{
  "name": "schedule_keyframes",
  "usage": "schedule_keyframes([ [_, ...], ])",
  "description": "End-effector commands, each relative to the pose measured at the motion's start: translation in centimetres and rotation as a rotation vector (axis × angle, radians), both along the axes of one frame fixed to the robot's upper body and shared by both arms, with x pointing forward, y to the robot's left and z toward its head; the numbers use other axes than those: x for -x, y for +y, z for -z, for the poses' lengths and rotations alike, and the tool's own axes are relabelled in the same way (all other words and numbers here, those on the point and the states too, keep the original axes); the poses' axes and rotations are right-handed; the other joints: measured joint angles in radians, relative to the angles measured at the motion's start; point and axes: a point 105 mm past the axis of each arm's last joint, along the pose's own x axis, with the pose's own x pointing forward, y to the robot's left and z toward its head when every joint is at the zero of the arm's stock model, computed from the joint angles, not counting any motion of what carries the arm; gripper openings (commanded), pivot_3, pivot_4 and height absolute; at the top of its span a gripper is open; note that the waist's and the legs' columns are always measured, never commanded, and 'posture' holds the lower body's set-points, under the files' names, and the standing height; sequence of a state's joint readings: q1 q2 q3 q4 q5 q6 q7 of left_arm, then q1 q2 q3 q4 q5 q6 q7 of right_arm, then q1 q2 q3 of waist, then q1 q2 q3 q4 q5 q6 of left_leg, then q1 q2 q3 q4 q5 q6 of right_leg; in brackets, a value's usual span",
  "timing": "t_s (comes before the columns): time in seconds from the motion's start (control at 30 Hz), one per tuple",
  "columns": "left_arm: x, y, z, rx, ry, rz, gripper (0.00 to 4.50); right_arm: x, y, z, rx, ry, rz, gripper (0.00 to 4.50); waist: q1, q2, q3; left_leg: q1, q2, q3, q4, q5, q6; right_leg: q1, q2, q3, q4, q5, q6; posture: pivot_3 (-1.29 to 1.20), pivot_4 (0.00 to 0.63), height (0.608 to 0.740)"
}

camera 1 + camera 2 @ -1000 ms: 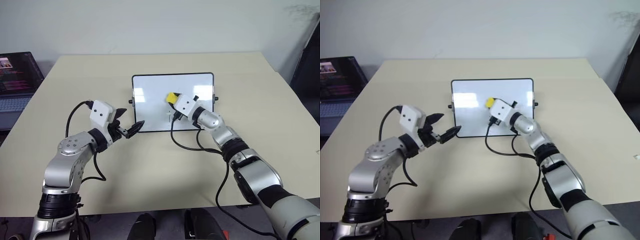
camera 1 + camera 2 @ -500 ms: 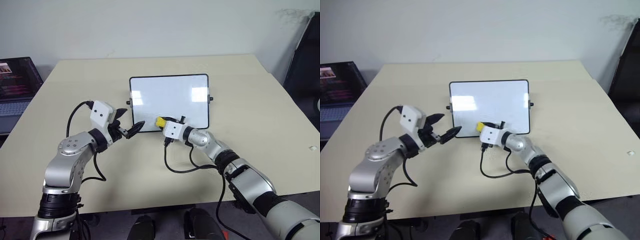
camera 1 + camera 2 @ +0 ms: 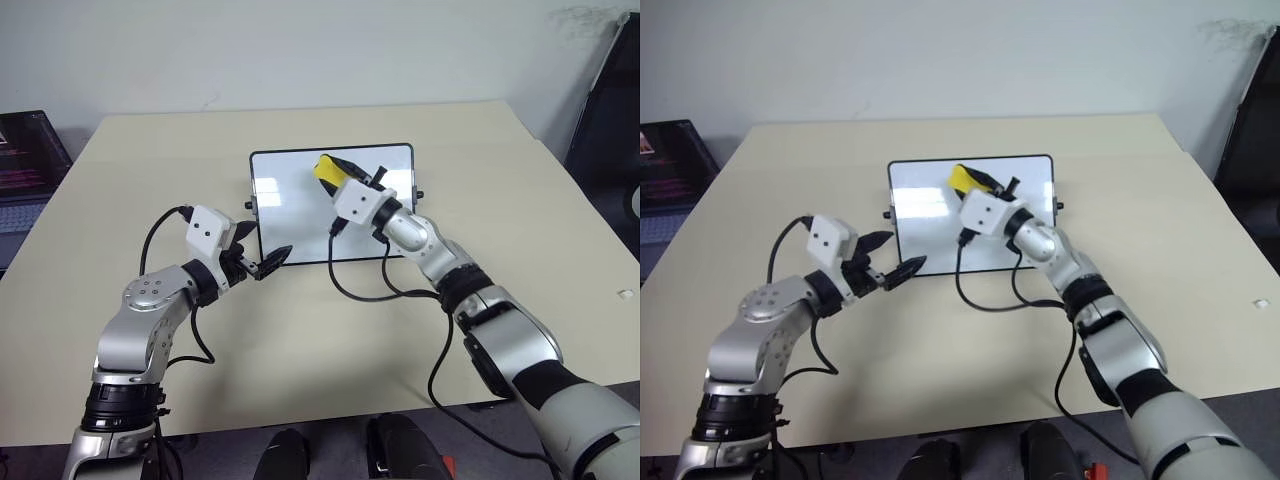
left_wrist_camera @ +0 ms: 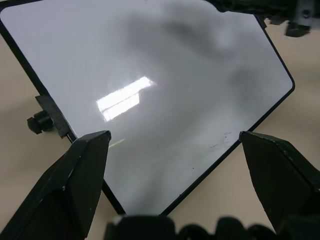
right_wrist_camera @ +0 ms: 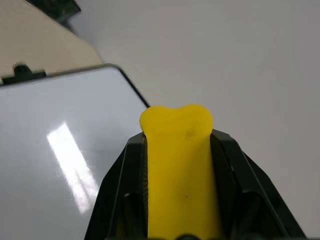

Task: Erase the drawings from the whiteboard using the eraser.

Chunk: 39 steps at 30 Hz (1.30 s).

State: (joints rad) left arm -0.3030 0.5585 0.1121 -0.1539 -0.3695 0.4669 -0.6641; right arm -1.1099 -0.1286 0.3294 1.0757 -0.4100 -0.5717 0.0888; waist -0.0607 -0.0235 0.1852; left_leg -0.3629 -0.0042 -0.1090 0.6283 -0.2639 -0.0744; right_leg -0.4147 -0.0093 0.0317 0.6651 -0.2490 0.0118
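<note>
Right gripper (image 3: 335,172) has swept up the whiteboard (image 3: 290,205), clamping the eraser (image 3: 326,167) pointing far-left; left gripper (image 3: 262,262) gapes empty.

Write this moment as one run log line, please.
right gripper: shut on eraser, over whiteboard far edge | left gripper: open, at near-left corner | board: no letters visible

The laptop (image 3: 20,160) is cut off by the picture's edge. The right arm hides part of the whiteboard (image 3: 290,200). The eraser's (image 5: 177,170) underside is hidden.
</note>
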Motion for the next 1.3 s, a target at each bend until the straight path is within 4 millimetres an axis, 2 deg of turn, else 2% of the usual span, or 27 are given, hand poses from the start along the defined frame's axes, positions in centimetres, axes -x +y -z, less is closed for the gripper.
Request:
schedule_keyframes([
  [0.03, 0.0, -0.2, -0.9, -0.008, -0.048, 0.012, 4.50, -0.5, 1.0, -0.2, 0.008, 0.036, 0.024, 1.31, 0.002, 0.000, 0.000, 0.000, 0.000, 0.000, 0.000, 0.000, 0.000, 0.000, 0.000, 0.000, 0.000, 0.000, 0.000, 0.00, 0.150, 0.740],
  [0.2, 0.0, -0.2, -0.7, -0.011, -0.046, 0.016, 4.50, -0.1, 3.1, 2.4, 0.091, 0.121, 0.010, 1.31, 0.001, 0.000, 0.000, 0.000, 0.000, 0.001, 0.000, 0.000, 0.000, -0.002, 0.000, 0.001, 0.001, 0.000, 0.000, 0.00, 0.150, 0.740],
  [0.33, 0.0, -0.3, -0.7, -0.010, -0.044, 0.018, 4.50, 0.4, 3.5, 5.4, 0.171, 0.184, 0.002, 1.31, 0.001, 0.000, 0.000, 0.000, 0.000, 0.001, 0.000, 0.000, 0.000, -0.002, 0.000, 0.001, 0.001, 0.000, 0.000, 0.00, 0.150, 0.740],
  [0.47, -0.1, -0.3, -0.7, -0.009, -0.045, 0.018, 4.50, 1.4, 3.2, 9.1, 0.249, 0.268, -0.014, 1.31, 0.001, 0.000, 0.000, 0.001, -0.001, 0.001, 0.001, 0.000, 0.000, -0.001, 0.001, 0.001, 0.002, 0.000, 0.000, 0.00, 0.150, 0.740],
  [0.57, -0.2, -0.4, -0.7, -0.007, -0.046, 0.021, 4.50, 1.4, 2.3, 10.0, 0.243, 0.290, 0.000, 1.31, 0.001, 0.000, 0.000, 0.004, -0.001, 0.002, 0.001, 0.000, 0.000, 0.001, 0.001, 0.003, 0.005, 0.000, 0.000, 0.00, 0.150, 0.740],
  [0.7, -0.3, -0.6, -0.7, -0.003, -0.045, 0.028, 4.50, 1.3, 1.9, 8.8, 0.200, 0.233, -0.012, 1.31, 0.004, 0.000, 0.000, 0.011, -0.002, 0.003, 0.002, 0.000, 0.000, 0.005, 0.003, 0.004, 0.010, -0.001, 0.001, 0.00, 0.150, 0.740],
  [0.87, -0.2, -0.9, -0.8, 0.013, -0.043, 0.044, 4.50, 2.3, 1.9, 2.9, -0.016, 0.095, -0.130, 1.31, 0.003, -0.001, 0.000, 0.014, -0.002, 0.004, 0.002, 0.001, 0.001, 0.008, 0.004, 0.006, 0.010, -0.003, 0.005, 0.00, 0.150, 0.740],
  [0.97, -0.1, -1.0, -0.8, 0.017, -0.041, 0.052, 4.50, 3.5, 0.8, 0.6, -0.099, 0.072, -0.183, 1.31, 0.002, -0.001, 0.000, 0.013, -0.001, 0.003, 0.002, 0.000, 0.001, 0.007, 0.005, 0.006, 0.009, -0.002, 0.003, 0.00, 0.150, 0.740],
  [1.07, 0.4, -1.8, -0.8, 0.020, -0.033, 0.108, 4.50, 5.1, -1.8, -0.2, -0.086, 0.078, -0.189, 1.31, 0.004, -0.001, 0.000, 0.013, 0.000, 0.003, 0.001, 0.000, 0.000, 0.007, 0.005, 0.006, 0.009, -0.002, 0.001, 0.00, 0.150, 0.740],
  [1.2, 1.7, -3.1, -0.9, 0.003, -0.017, 0.217, 4.50, 6.9, -5.3, 0.7, -0.018, 0.169, -0.153, 1.31, 0.010, -0.001, 0.000, 0.006, -0.001, 0.002, 0.002, -0.002, 0.001, 0.004, 0.003, 0.004, 0.005, -0.002, 0.002, 0.00, 0.150, 0.740],
  [1.3, 2.9, -4.5, -0.5, -0.066, -0.002, 0.341, 4.50, 7.9, -9.9, 1.4, -0.084, 0.305, -0.029, 1.31, 0.016, -0.001, 0.000, 0.004, -0.001, 0.001, 0.002, -0.002, 0.001, 0.003, 0.002, 0.003, 0.003, -0.002, 0.003, 0.00, 0.150, 0.740],
])
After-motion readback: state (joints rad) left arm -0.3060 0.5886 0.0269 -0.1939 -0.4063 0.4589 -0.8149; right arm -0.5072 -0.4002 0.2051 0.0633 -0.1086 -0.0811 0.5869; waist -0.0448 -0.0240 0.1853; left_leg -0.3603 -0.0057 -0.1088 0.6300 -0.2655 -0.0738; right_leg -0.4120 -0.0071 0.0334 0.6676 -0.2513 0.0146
